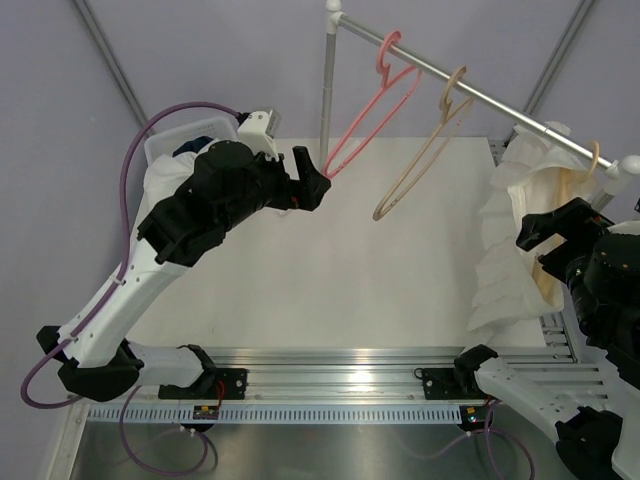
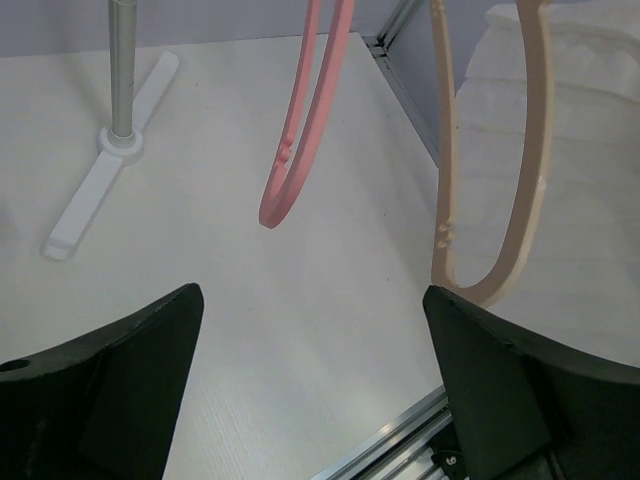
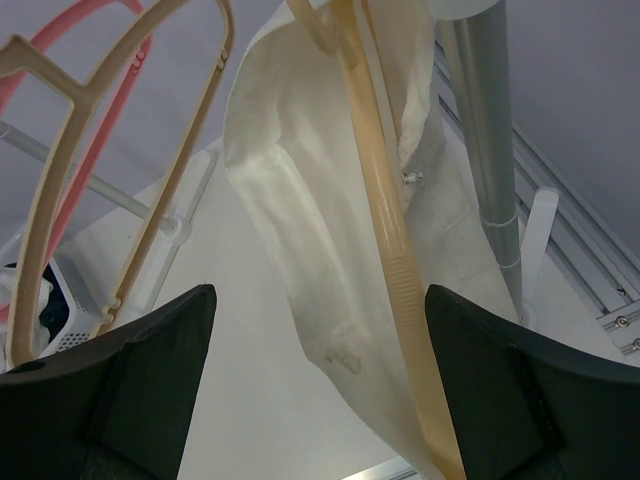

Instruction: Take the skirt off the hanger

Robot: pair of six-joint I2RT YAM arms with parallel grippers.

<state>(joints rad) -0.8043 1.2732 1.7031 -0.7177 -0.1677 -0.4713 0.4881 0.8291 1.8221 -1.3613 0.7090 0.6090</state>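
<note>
Top external view: the white skirt (image 1: 505, 260) hangs on its hanger (image 1: 596, 152) at the right edge of the surface (image 1: 330, 270). The right hand (image 1: 552, 232) is wide just beside it; the left hand (image 1: 312, 178) is wide too.

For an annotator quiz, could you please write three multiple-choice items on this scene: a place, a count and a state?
1. Where does the skirt hang? A. at the rail's right end B. at the rail's left end C. on the floor
2. How many hangers are on the rail? A. two B. three C. five
3. How is the right gripper? A. shut on the skirt B. open, holding nothing C. shut on a hanger
Answers: 1 A, the top view shows it there; 2 B, pink hanger, beige hanger, skirt's hanger; 3 B, its fingers stand wide apart.
</note>
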